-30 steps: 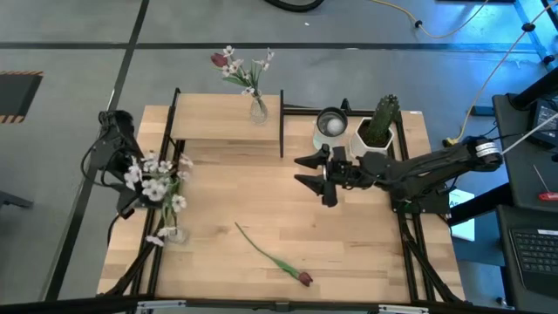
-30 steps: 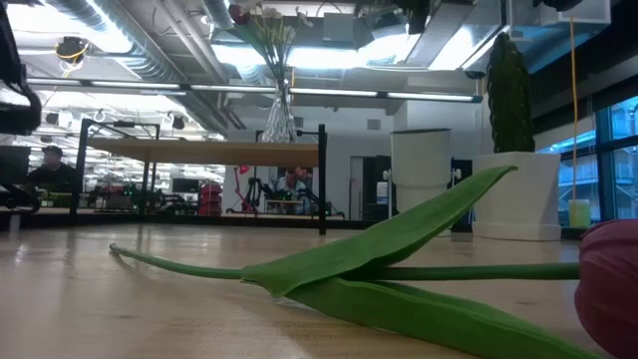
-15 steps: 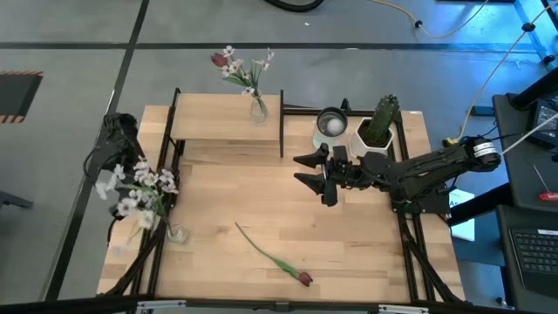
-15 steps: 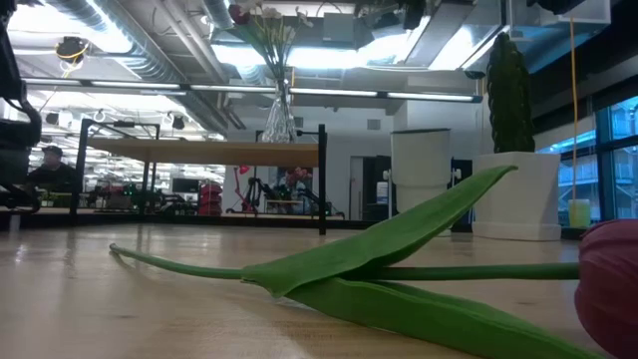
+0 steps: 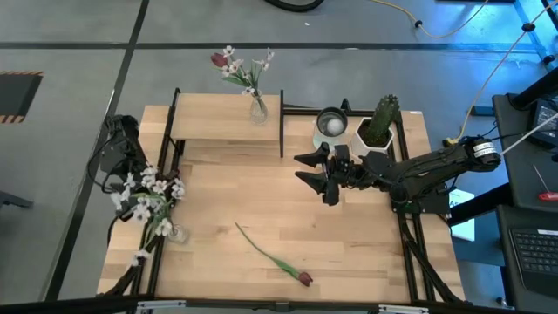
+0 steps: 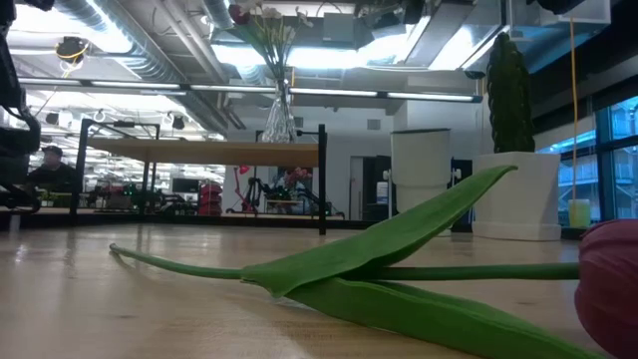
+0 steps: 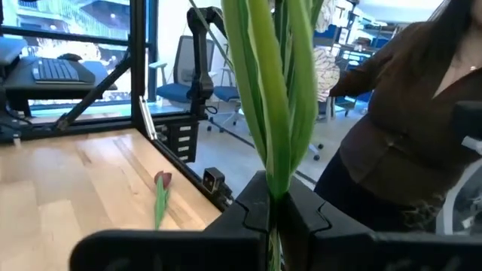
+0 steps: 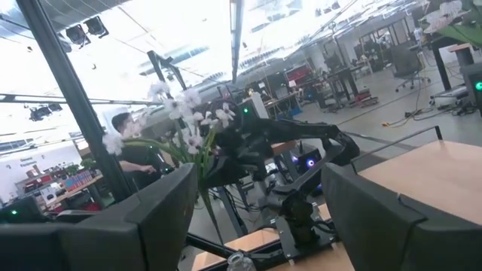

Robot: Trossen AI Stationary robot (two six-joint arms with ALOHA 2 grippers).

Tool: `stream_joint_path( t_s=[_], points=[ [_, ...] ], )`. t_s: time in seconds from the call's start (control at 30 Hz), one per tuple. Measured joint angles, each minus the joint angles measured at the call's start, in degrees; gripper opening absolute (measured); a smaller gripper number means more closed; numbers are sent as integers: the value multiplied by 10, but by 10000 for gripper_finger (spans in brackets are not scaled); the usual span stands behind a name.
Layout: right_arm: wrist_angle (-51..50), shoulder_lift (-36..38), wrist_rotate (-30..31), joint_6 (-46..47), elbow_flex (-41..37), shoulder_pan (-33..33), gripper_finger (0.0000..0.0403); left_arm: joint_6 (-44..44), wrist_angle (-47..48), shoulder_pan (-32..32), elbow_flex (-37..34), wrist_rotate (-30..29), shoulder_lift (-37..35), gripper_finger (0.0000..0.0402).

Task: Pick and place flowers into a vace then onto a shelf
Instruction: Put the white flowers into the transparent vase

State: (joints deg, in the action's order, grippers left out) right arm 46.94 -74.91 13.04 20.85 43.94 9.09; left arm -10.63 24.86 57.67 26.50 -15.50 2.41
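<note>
My left gripper (image 5: 126, 180) hovers over the table's left edge, shut on a bunch of white-blossomed flowers (image 5: 145, 197). A small glass vase (image 5: 176, 234) stands on the table just beyond the blossoms, toward the near edge. A dark red tulip (image 5: 277, 260) lies flat on the table near the near edge, its leaf and stem (image 6: 379, 261) filling the low view. The shelf (image 5: 225, 119) stands at the far left and carries a second vase with flowers (image 5: 256, 106). My right gripper (image 5: 305, 172) waits open over the table's right half. My left gripper pinches several green stems (image 7: 275, 139) of the bunch between its two shut fingers (image 7: 248, 214). The stems run on past the fingertips and away from the wrist. The bunch is lifted clear of the table, its blossoms (image 5: 139, 202) spread beyond the gripper toward the near edge.
A green cactus in a white pot (image 5: 378, 131) and a white cylinder (image 5: 330, 127) stand at the far right, behind my right gripper. Black shelf posts (image 5: 282, 122) rise beside the shelf. A person in brown (image 7: 407, 128) stands beyond the table.
My left gripper has swung the bunch toward the table's left edge, away from the glass vase, then partway back. The blossoms now lie closer to the left edge than a second ago. My right arm has kept still.
</note>
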Motion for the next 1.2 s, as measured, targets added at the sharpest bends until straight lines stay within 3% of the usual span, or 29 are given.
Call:
stream_joint_path(
  t_s=[0.47,0.73,1.2],
  points=[
    [22,0,0,-3,0,13,287,-29,62,0,-14,-10,-5,4],
    [23,0,0,-3,0,13,287,-38,3,0,-69,1,-5,4],
    [27,0,1,3,1,13,287,-47,-15,0,-127,1,-24,4]
  ],
)
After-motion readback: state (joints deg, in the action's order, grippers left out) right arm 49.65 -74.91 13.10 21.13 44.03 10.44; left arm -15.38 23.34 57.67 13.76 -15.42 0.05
